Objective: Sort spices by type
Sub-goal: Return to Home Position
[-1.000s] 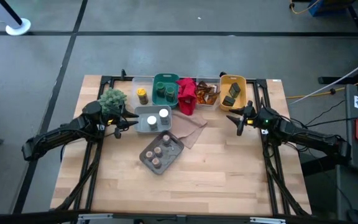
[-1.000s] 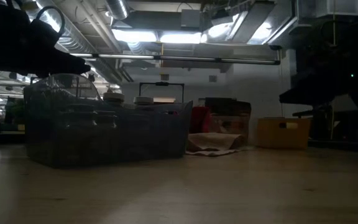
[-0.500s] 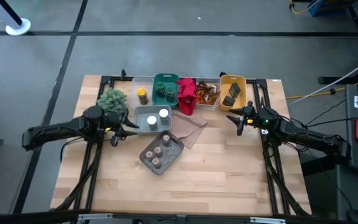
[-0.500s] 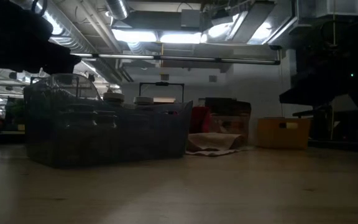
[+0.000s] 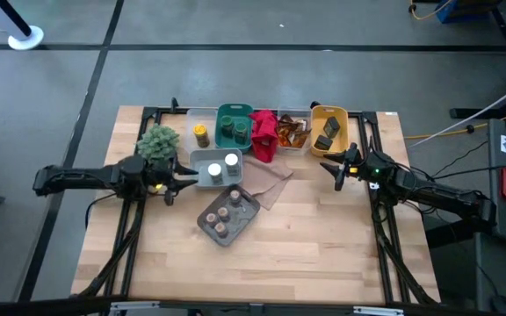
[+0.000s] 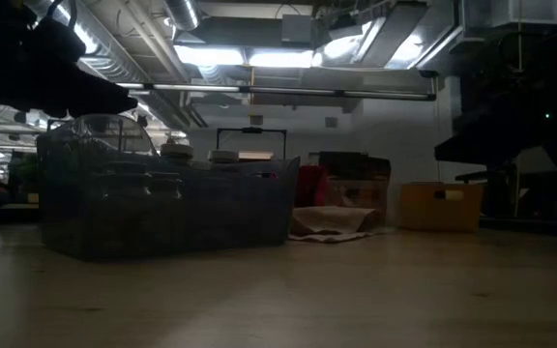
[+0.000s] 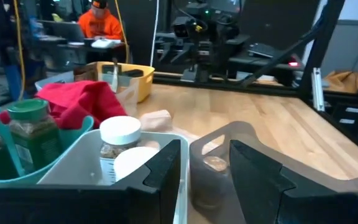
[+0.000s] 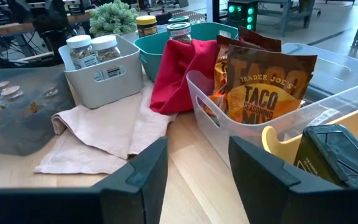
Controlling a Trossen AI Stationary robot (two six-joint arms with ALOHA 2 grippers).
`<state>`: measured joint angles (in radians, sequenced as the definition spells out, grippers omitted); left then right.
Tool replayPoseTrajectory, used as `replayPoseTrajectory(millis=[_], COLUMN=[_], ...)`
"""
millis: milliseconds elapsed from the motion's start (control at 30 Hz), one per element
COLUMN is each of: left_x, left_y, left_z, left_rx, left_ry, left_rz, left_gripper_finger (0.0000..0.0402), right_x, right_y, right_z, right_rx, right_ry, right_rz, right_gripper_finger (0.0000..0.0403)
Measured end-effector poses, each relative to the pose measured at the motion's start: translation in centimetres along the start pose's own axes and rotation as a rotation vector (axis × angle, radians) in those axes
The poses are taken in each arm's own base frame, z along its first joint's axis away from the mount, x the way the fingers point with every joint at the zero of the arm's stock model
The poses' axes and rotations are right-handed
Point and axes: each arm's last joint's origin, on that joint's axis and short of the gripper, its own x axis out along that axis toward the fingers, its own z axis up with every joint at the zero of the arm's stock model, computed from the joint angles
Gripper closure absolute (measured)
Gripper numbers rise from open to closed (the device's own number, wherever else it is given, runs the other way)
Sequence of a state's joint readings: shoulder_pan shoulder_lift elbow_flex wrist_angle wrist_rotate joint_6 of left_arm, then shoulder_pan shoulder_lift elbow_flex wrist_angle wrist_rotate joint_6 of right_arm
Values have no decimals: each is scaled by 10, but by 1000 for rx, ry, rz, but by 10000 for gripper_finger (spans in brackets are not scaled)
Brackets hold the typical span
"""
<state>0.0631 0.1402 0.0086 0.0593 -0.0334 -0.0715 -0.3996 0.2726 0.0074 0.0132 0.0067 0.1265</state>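
Note:
Two white-lidded jars (image 5: 223,164) stand in a pale grey bin (image 5: 202,178). Several tan-lidded jars (image 5: 226,213) sit in a dark grey tray (image 5: 249,211). At the far edge a yellow-lidded jar (image 5: 200,134) is in a clear bin, green-lidded jars (image 5: 233,128) in a green bin, orange-brown packets (image 8: 263,93) in a clear bin, and dark green packets (image 5: 328,132) in a yellow bin (image 5: 343,114). My left gripper (image 5: 183,182) is open and empty, left of the grey bin and tray; its wrist view (image 7: 207,180) shows the tray ahead. My right gripper (image 5: 332,168) is open and empty, near the yellow bin.
A red cloth (image 5: 264,133) lies between the green bin and the packet bin. A beige cloth (image 5: 269,183) lies under the grey bin's right side. A small bushy plant (image 5: 159,140) stands beyond my left gripper. Bare wood lies toward the near edge (image 5: 306,254). A person sits beyond the table (image 7: 101,22).
My left arm has swung round and now reaches level from the table's left. Its gripper has gone a little toward the near edge and stays open. My right arm has kept still.

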Motion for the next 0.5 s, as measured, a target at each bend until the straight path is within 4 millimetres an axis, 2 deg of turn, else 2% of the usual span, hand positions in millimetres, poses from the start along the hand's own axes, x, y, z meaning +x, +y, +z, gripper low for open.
replayPoseTrajectory(millis=[500], left_x=[0], left_y=[-2], left_z=[-4], left_rx=[57], left_ry=[38], left_rz=[7], left_gripper_finger=[274], right_x=[0], right_y=[0], right_z=[0], right_rx=[0], right_ry=[0], right_rz=[-1], right_gripper_finger=[233])
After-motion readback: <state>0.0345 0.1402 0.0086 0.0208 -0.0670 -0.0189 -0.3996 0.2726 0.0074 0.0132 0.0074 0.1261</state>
